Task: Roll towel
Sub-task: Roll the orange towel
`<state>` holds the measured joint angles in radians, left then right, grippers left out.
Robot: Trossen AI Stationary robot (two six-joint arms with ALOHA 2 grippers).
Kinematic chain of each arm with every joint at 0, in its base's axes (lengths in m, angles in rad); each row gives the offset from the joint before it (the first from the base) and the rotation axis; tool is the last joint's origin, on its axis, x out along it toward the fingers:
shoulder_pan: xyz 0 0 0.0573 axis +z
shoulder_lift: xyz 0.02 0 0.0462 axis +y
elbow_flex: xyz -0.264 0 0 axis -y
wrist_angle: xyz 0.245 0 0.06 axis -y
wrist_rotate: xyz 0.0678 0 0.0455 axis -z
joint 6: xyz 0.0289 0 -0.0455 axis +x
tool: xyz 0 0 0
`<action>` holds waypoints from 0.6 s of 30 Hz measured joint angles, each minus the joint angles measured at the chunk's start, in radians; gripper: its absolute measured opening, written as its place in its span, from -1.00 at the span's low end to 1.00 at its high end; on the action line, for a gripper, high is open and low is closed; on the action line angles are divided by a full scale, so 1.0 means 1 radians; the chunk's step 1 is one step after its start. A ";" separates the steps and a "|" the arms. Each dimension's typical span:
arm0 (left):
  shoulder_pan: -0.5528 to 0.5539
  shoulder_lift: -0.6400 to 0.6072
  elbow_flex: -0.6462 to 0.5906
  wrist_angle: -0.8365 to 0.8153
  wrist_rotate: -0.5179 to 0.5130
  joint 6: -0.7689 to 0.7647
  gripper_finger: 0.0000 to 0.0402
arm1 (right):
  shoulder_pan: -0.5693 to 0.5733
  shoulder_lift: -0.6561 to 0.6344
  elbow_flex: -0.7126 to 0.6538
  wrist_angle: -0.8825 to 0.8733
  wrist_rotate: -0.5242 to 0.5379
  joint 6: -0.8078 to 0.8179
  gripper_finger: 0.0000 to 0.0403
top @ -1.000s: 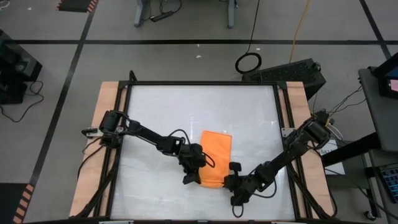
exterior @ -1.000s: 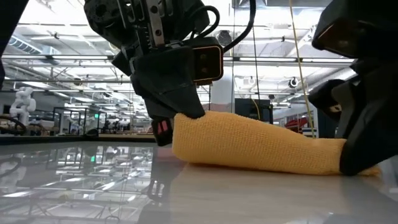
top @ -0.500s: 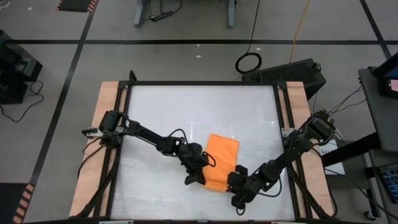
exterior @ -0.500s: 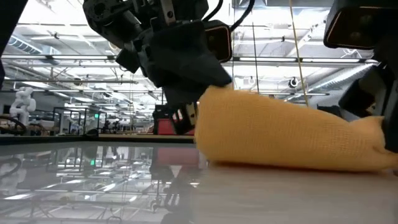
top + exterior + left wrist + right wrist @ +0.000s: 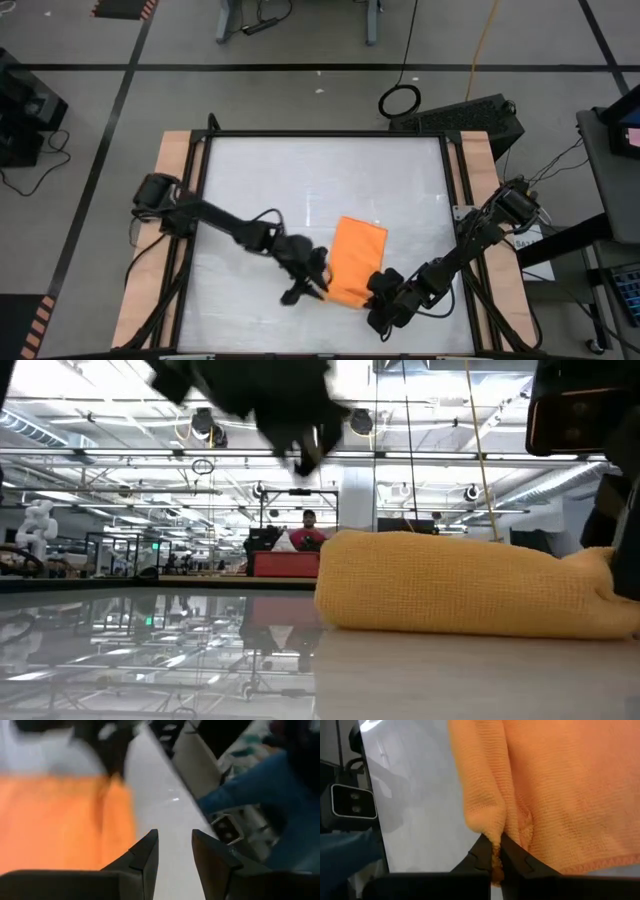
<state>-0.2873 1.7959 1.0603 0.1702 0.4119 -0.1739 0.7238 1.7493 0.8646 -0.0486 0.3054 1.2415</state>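
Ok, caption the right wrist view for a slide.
Right gripper shut on a pinched fold of the orange towel on the white table.

i'm seeing two dark, slim jointed arms, the left arm and the right arm, with thin black cables looping along their links. each is ending in matte black, wedge-shaped fingers with angular, tapered tips.
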 joint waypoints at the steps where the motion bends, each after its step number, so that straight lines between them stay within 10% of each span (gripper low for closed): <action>1: -0.022 -0.015 0.000 0.002 -0.032 0.048 -0.39 | -0.001 0.000 0.000 -0.002 0.000 0.015 -0.99; 9: -0.157 -0.013 0.002 -0.072 -0.358 0.325 -0.39 | -0.021 -0.001 0.000 -0.019 -0.033 0.063 -0.99; 18: -0.165 0.078 0.000 -0.019 -0.381 0.428 0.06 | -0.044 -0.001 0.000 -0.020 -0.056 0.064 -0.99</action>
<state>-0.4524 1.8743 1.0603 0.1516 0.0309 0.2538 0.6798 1.7481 0.8650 -0.0689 0.2496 1.3057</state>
